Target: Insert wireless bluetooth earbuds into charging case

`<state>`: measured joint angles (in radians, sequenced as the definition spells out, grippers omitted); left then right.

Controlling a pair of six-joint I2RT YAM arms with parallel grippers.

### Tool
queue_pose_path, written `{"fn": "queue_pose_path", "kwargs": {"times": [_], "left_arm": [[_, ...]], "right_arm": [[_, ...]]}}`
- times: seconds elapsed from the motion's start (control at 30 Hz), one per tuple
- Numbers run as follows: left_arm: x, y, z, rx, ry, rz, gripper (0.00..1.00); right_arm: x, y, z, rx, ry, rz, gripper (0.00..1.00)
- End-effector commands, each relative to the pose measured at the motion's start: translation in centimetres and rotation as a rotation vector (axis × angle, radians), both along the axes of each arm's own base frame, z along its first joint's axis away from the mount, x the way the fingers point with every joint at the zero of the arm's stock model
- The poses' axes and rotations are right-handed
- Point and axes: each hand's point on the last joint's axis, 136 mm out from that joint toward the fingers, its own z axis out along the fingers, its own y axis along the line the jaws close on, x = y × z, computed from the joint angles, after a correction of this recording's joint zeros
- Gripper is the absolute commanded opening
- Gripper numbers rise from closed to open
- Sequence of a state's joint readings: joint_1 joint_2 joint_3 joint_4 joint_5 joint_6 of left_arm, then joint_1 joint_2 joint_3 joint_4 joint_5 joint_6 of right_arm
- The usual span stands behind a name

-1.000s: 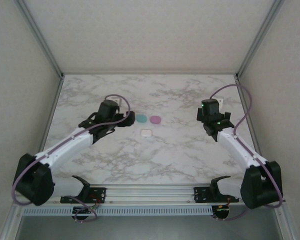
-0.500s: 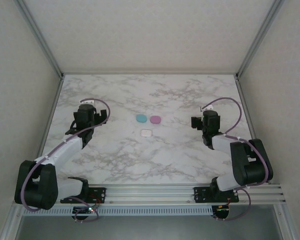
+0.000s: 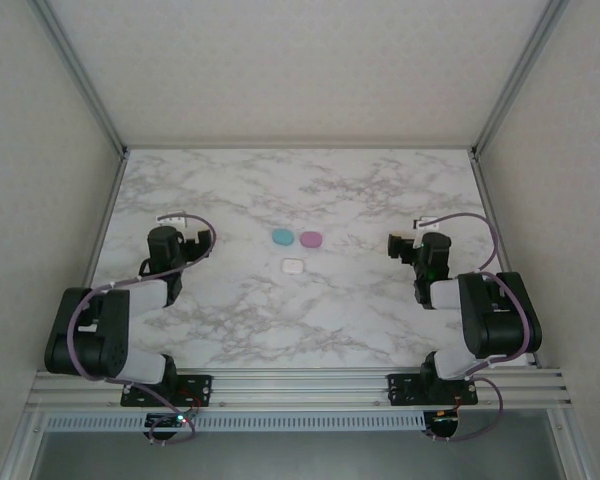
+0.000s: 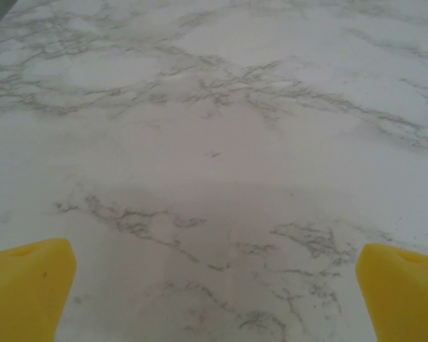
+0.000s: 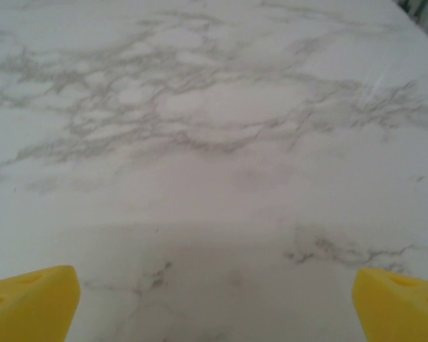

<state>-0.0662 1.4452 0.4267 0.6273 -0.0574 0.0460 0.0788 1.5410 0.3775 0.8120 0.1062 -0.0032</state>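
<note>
Three small closed charging cases lie in the middle of the marble table: a teal case (image 3: 281, 237), a pink case (image 3: 311, 239) and a white case (image 3: 294, 266) just in front of them. The wireless bluetooth earbuds are out of view. My left gripper (image 3: 192, 240) sits folded back at the left, well away from the cases. In the left wrist view, the left gripper (image 4: 214, 285) is open, yellow fingertips (image 4: 28, 285) wide apart over bare marble. My right gripper (image 3: 400, 244) is folded back at the right. The right gripper (image 5: 214, 299) is also open and empty.
The table (image 3: 230, 320) is fenced by aluminium posts and light walls on three sides. The rail (image 3: 300, 382) with both arm bases runs along the near edge.
The left arm has pulled back from the middle of the table and both arms have folded up toward their own sides. The three cases have not moved.
</note>
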Motion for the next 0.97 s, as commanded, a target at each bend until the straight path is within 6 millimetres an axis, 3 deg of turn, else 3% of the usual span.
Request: {"fn": "queue_pose_path", "kwargs": {"times": [0.0,0.1,0.23,0.93], "left_arm": [[1.0,-1.1,1.1,-0.071,-0.092,-0.103,1.0],[0.8,-0.5,0.7,-0.098,-0.128,-0.084,1.0],[1.2,1.9,0.5,-0.089,-0.106,0.061,1.0],[1.3,1.6,0.4,-0.037,-0.097,0.079,1.0]], "right_arm": [[0.6,-0.4,1.1,0.017,-0.037,-0.031,0.99],[0.6,-0.4,1.0,0.017,-0.035,-0.029,0.99],[0.6,-0.3,0.9,0.018,-0.033,-0.027,0.99],[0.6,-0.2,1.0,0.018,-0.034,-0.024,0.99]]}}
